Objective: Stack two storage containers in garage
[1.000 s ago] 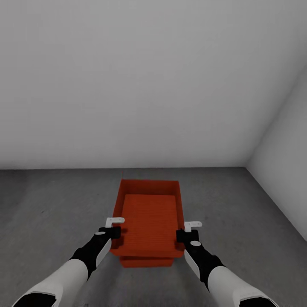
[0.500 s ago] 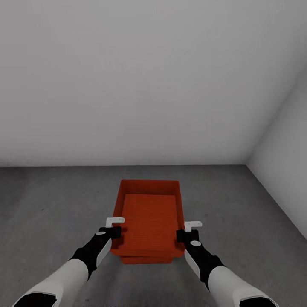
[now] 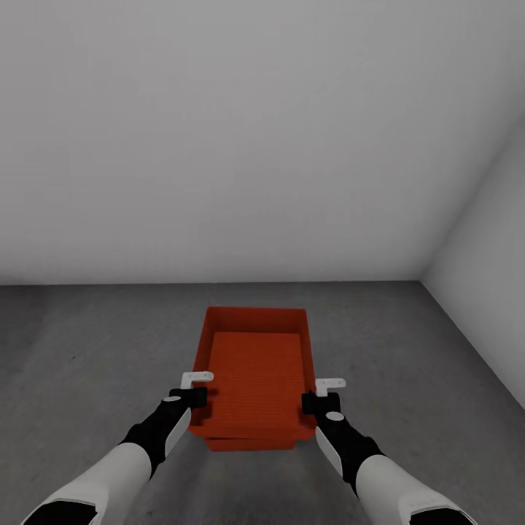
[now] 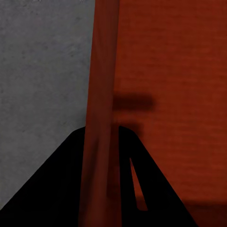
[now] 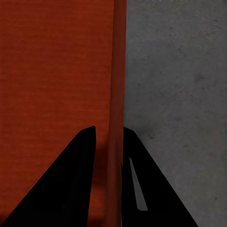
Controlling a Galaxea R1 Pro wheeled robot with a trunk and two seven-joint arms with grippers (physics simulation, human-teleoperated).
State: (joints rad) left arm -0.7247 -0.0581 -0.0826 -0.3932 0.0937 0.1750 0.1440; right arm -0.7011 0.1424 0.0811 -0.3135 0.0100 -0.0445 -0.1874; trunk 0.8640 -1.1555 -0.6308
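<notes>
In the garage, an orange-red storage container is held over the dark grey floor, gripped from both sides. My left gripper is shut on its left wall, with a dark finger on either face. My right gripper is shut on the right wall in the same way. Under the held container lies the second storage container; a thin strip of its near end shows below the upper one's front edge. Whether the two touch I cannot tell.
A pale grey back wall rises a short way beyond the containers. A second wall closes the right side and meets it in a corner. Bare concrete spreads out to the left and right of the containers.
The strip of the lower container showing under the held one has grown narrower. The line between wall and floor sits slightly higher, so the camera has shifted. Both grippers keep their hold.
</notes>
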